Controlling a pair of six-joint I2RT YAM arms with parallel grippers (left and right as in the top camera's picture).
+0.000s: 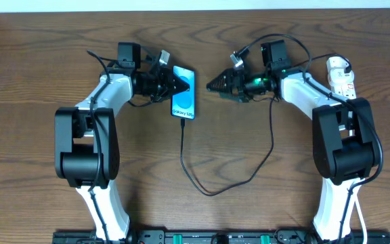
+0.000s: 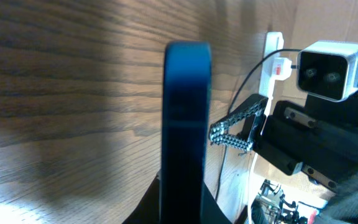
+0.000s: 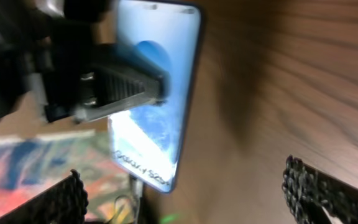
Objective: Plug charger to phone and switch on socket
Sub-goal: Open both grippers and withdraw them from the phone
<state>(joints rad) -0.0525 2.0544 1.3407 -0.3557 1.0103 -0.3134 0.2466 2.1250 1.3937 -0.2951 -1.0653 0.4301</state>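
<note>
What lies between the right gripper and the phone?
Only bare table, as the overhead view shows; the right gripper is apart from the phone.

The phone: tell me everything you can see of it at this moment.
The phone is a slim rectangular smartphone, screen lit bright blue with lighter circles and the text Galaxy S25+. It faces up, long axis running roughly away from the robot. The left gripper is shut on it, one finger across the screen. The black charger cable enters its near end, apparently plugged in. Whether it touches the table cannot be told.
</note>
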